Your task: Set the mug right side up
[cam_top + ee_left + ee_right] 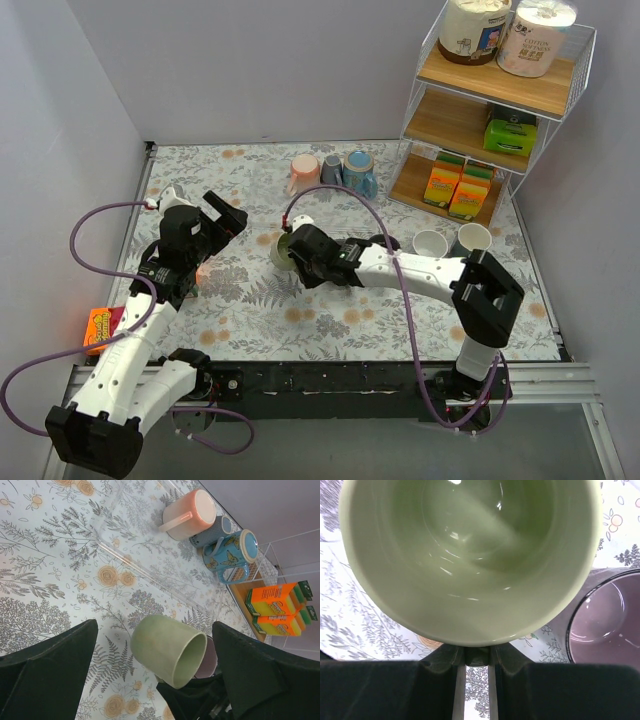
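The pale green mug [280,250] hangs tipped on its side near the middle of the table. Its open mouth [470,555] faces my right wrist camera. My right gripper [300,257] is shut on the mug's handle [479,656], which is pinched between the two fingers just under the rim. In the left wrist view the mug [167,647] shows between my spread fingers but at a distance, with the right arm's black fingers under its rim. My left gripper [225,218] stands open to the left of the mug, holding nothing.
A purple mug [605,615] stands upright right beside the green one. A pink mug [304,172], a grey one [332,168] and a blue one [360,172] sit at the back. Two more mugs [429,243] stand near the wire shelf [500,90]. An orange packet [100,325] lies at the left edge.
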You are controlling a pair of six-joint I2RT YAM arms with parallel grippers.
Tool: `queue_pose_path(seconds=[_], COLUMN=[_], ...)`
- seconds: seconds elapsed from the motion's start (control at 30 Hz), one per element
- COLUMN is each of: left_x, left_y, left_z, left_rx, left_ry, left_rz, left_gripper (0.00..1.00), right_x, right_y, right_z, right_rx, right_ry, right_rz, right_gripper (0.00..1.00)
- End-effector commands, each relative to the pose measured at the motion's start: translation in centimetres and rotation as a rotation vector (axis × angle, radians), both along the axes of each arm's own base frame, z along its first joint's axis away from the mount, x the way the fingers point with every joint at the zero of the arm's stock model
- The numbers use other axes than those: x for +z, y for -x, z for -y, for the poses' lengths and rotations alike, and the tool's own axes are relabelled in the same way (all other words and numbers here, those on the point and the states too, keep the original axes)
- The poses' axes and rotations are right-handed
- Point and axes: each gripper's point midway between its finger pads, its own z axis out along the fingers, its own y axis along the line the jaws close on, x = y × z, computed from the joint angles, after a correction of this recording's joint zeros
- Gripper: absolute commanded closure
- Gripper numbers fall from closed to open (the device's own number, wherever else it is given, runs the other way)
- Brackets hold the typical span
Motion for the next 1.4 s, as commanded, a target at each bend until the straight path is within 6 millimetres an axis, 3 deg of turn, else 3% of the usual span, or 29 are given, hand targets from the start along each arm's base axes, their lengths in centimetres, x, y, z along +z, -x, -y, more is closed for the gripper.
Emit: queue_pose_path(seconds=[0.0,0.03,0.43,0.73,0.9,1.1,1.37], left_x=[1.4,1.5,1.0,1.4,1.7,1.6,1.3], left_y=[-0.2,-0.3,-0.2,-0.4,-0.5,-0.7,-0.6], left_z=[-0.3,-0.3,-0.3,-0.5,-0.6,-0.6,-0.6], left_rx=[0.002,0.002,-0.006,-0.001,0.002,0.003,0.003], left_ry=[-0.025,-0.026,-0.039,-0.05,-0.058,-0.064,-0.06], left_rz=[0.027,0.028,0.019,0.036,0.044,0.043,0.04], left_gripper=[0.02,0.02,0.02,0.02,0.02,0.02,0.02], right_x=[2.5,1.5,-1.9,-1.8,-1.1,-0.9,-2.7], right_y=[-1.1,-0.7,-0.1,0.2,0.7,2.0,2.7], right_z=[-1.8,-1.5,0.0,-0.1,-0.4,-0.8,0.4], right_rx=[-0.007,-0.004,-0.037,-0.022,0.006,0.069,0.083], right_ry=[0.014,0.06,0.262,0.31,0.302,0.301,0.383], right_rz=[0.093,0.077,0.049,0.019,-0.004,-0.08,-0.162], right_gripper=[0.99,0.99,0.99,0.99,0.81,0.85,0.84])
